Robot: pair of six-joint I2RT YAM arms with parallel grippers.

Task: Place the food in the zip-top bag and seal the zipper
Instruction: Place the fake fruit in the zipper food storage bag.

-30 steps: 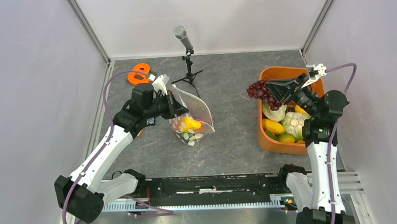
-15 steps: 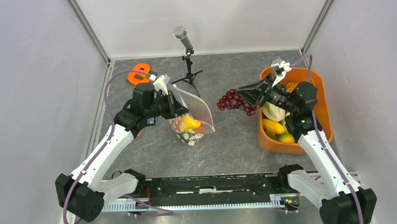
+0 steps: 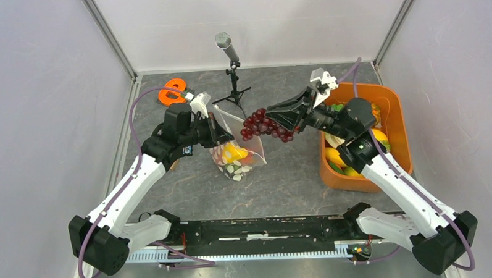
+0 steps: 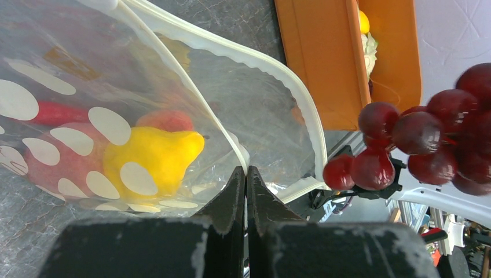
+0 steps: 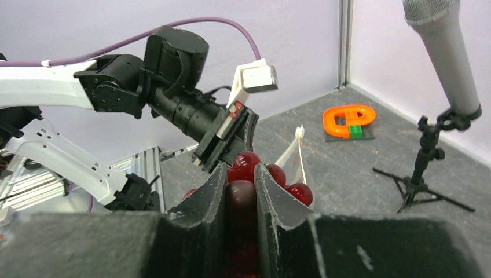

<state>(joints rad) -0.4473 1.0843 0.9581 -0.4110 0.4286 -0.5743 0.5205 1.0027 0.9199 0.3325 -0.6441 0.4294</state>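
The clear dotted zip-top bag (image 3: 236, 145) stands open left of centre, with a yellow piece (image 4: 151, 157) and red pieces (image 4: 55, 113) inside. My left gripper (image 3: 213, 129) is shut on the bag's whitish zipper edge (image 4: 243, 156) and holds the mouth open. My right gripper (image 3: 279, 120) is shut on the dark purple grape bunch (image 3: 263, 126) and holds it in the air just right of the bag's mouth. The grapes also show in the left wrist view (image 4: 417, 133) and between the fingers in the right wrist view (image 5: 240, 194). More food lies in the orange tub (image 3: 390, 100).
A microphone on a small black tripod (image 3: 232, 71) stands at the back behind the bag. An orange clip-like object (image 3: 171, 92) lies at the back left. Pale walls close in both sides. The orange tub sits at the right.
My right gripper has carried the grape bunch leftward from over the tub to beside the bag's mouth. The left arm and the bag have not moved.
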